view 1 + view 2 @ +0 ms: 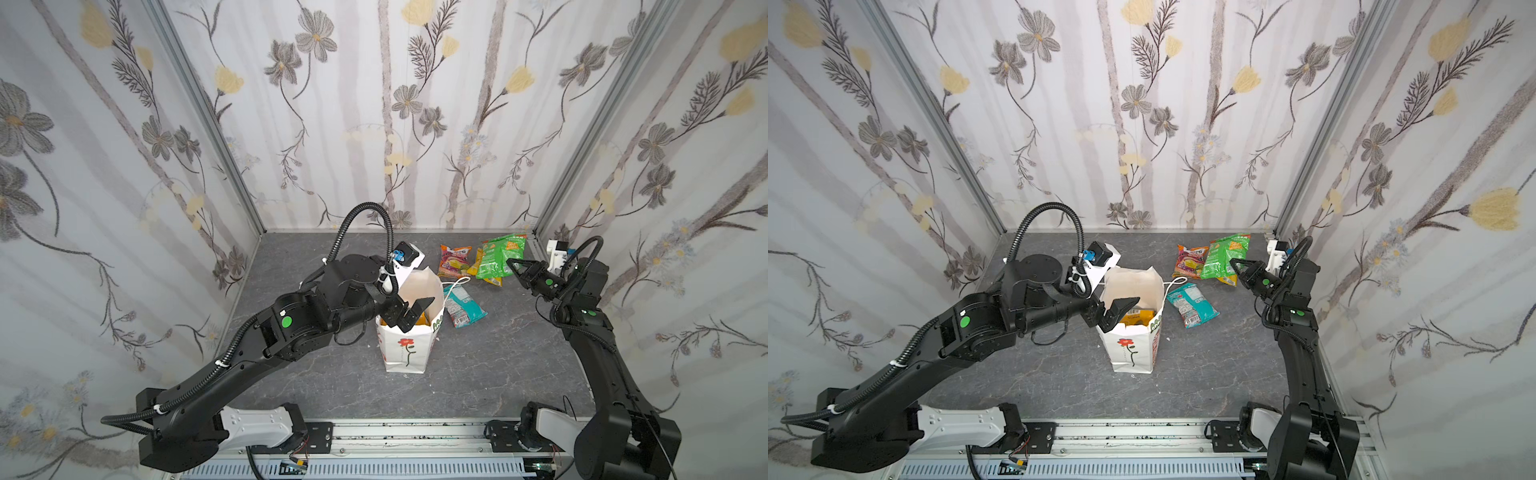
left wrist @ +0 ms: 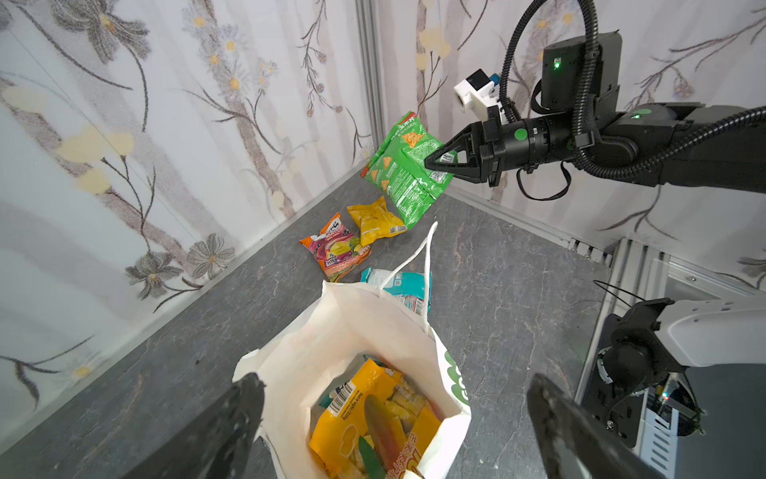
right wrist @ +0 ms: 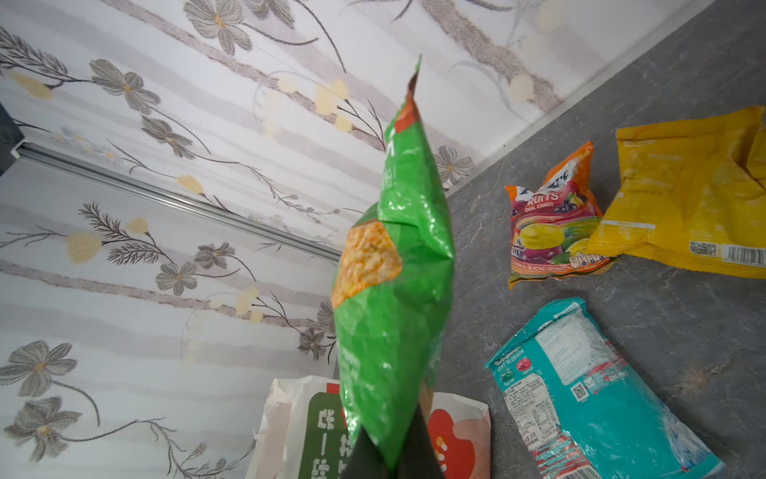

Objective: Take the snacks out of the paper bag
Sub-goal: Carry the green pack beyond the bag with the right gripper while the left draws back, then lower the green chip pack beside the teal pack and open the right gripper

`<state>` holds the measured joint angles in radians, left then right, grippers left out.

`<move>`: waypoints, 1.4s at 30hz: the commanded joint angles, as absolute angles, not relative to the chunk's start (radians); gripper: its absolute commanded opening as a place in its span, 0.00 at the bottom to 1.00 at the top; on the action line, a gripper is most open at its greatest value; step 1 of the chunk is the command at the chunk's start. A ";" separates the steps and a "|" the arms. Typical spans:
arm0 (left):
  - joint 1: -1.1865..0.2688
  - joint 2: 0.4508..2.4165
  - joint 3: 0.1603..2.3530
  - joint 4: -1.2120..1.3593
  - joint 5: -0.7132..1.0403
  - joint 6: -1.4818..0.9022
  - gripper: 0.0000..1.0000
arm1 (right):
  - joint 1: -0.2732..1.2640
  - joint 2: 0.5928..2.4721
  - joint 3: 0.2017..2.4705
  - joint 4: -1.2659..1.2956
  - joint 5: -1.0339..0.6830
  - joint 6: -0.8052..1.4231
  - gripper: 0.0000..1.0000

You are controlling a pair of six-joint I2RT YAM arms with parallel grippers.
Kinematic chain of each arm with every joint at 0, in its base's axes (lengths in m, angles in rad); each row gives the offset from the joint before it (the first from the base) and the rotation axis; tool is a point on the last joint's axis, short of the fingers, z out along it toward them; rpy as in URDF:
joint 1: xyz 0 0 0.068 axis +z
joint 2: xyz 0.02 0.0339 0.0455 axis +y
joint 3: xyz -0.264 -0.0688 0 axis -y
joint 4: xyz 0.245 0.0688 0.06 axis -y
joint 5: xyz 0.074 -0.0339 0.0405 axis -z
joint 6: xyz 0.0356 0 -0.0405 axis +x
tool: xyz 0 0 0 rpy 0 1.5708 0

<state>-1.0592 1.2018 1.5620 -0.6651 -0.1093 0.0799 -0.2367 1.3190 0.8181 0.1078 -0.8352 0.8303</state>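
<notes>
Left gripper (image 1: 415, 313) (image 1: 1119, 313) (image 2: 396, 394) hangs with its jaws spread wide and nothing between them. Right below it stands the bag (image 1: 405, 349) (image 1: 1133, 353) (image 2: 331, 331), upright on the grey table (image 1: 478, 374), mouth open. In the left wrist view one finger (image 2: 244, 398) shows at each side of that mouth; whether either touches the paper cannot be told. Down inside the bag, under this gripper, lies an orange packet (image 2: 373, 423) (image 1: 1136, 318), barcode up, with the edge of another packet showing beneath it, too hidden to name.

Right gripper (image 1: 515, 264) (image 1: 1235, 262) (image 2: 431, 164) (image 3: 393, 460) is pinched on one edge of the green packet (image 1: 496, 259) (image 1: 1223, 257) (image 2: 404, 166) (image 3: 393, 290) and holds it clear of the table. The packet stretches away from the fingertips, toward the back wall.

Under the held packet lies the yellow packet (image 1: 492, 280) (image 1: 1227, 279) (image 2: 375, 222) (image 3: 688, 199), partly covered by it in both top views. Just beside the yellow one, on the side away from the right gripper, lies the orange-pink packet (image 1: 454, 259) (image 1: 1192, 259) (image 2: 338, 249) (image 3: 555, 224); the two overlap at an edge. The teal packet (image 1: 463, 307) (image 1: 1192, 305) (image 2: 408, 286) (image 3: 597, 394) lies flat between the two grippers, just beside the bag, with one cord handle (image 1: 455, 284) (image 2: 427, 257) drooping over it.
</notes>
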 commanded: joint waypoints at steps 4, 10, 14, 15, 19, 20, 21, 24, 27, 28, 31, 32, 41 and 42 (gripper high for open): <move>-1.067 1.226 1.562 -0.724 -0.204 0.111 1.00 | -0.252 1.468 0.772 0.193 -0.893 0.772 0.00; -1.072 1.227 1.559 -0.740 -0.233 0.114 1.00 | -0.262 1.590 0.729 0.248 -0.910 0.759 0.00; -1.075 1.220 1.556 -0.734 -0.240 0.114 1.00 | -0.270 1.687 0.721 0.246 -0.894 0.726 0.00; -1.077 1.218 1.555 -0.731 -0.240 0.114 1.00 | -0.271 1.706 0.722 0.238 -0.886 0.716 0.00; -1.078 1.219 1.548 -0.711 -0.265 0.110 1.00 | -0.274 1.783 0.741 0.213 -0.872 0.681 0.00; -1.078 1.222 1.550 -0.709 -0.273 0.110 1.00 | -0.274 1.795 0.741 0.214 -0.873 0.678 0.00; -1.080 1.228 1.554 -0.707 -0.280 0.109 1.00 | -0.273 1.810 0.741 0.213 -0.870 0.674 0.00; -1.085 1.242 1.564 -0.707 -0.294 0.107 1.00 | -0.274 1.837 0.769 0.195 -0.848 0.651 0.04; -1.092 1.250 1.566 -0.707 -0.298 0.106 1.00 | -0.274 1.856 0.779 0.161 -0.822 0.617 0.12; -1.095 1.251 1.566 -0.705 -0.301 0.107 1.00 | -0.275 1.860 0.782 0.140 -0.804 0.602 0.15; -1.096 1.256 1.565 -0.697 -0.319 0.107 1.00 | -0.272 1.870 0.793 0.075 -0.743 0.559 0.24; -1.097 1.256 1.566 -0.696 -0.323 0.107 1.00 | -0.273 1.872 0.799 0.049 -0.721 0.545 0.27; -1.103 1.256 1.575 -0.683 -0.320 0.106 1.00 | -0.238 1.824 0.825 -0.089 -0.484 0.466 0.65; -1.106 1.256 1.576 -0.683 -0.321 0.107 1.00 | -0.232 1.818 0.825 -0.100 -0.458 0.459 0.69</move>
